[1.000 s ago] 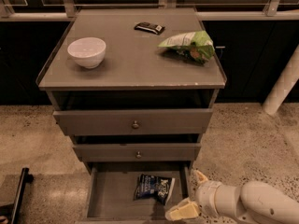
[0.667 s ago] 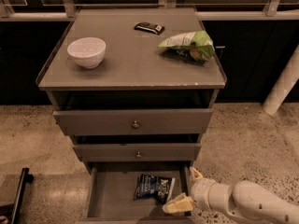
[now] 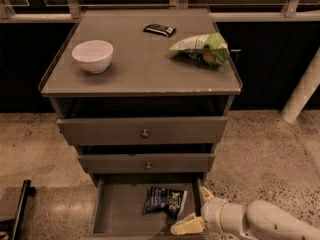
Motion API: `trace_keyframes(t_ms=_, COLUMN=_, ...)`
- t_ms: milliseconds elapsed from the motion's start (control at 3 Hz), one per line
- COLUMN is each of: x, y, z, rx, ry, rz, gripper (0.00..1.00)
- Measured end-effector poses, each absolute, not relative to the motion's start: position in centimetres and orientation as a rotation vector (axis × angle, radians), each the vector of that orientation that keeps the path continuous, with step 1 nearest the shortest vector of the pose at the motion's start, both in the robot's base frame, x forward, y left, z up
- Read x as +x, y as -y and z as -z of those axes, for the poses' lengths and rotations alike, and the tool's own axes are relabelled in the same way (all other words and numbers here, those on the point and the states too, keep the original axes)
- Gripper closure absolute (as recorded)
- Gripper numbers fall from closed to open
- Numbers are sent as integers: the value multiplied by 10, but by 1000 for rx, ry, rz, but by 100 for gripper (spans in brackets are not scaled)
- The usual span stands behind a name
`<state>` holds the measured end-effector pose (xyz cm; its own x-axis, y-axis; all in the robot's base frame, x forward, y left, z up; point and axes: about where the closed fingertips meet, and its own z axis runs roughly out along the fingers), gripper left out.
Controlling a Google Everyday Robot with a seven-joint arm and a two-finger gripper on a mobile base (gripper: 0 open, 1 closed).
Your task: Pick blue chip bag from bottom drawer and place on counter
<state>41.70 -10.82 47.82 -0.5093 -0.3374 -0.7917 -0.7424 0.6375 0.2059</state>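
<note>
The blue chip bag (image 3: 165,202) lies flat on the floor of the open bottom drawer (image 3: 117,211), toward its right side. My gripper (image 3: 196,210) comes in from the lower right on a white arm. It is open, with one cream finger (image 3: 186,226) at the drawer's front right corner and the other by the drawer's right wall. It sits just right of the bag and holds nothing. The counter (image 3: 142,64) is the grey top of the cabinet above.
On the counter stand a white bowl (image 3: 92,55) at the left, a green-and-white chip bag (image 3: 202,49) at the right and a small black bar wrapper (image 3: 159,30) at the back. Two knobbed drawers (image 3: 144,132) are shut. A black bar (image 3: 20,204) lies on the floor at the lower left.
My gripper and arm have moved mostly down, by the drawer's front right corner. The bag has not moved.
</note>
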Motion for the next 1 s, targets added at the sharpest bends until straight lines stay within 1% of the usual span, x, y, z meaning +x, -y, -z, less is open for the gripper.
trace_keyframes(t_ms=333, x=417, y=108, z=-478, rx=-839, ry=-2115, rz=-698, gripper=0)
trace_keyframes(t_ms=667, x=428, y=107, z=-454, rx=-839, ry=-2080, rz=-722, gripper=0)
trace_keyframes(t_ms=1000, x=460, y=111, z=-399, rx=-860, ry=-2017, rz=-752, gripper=0)
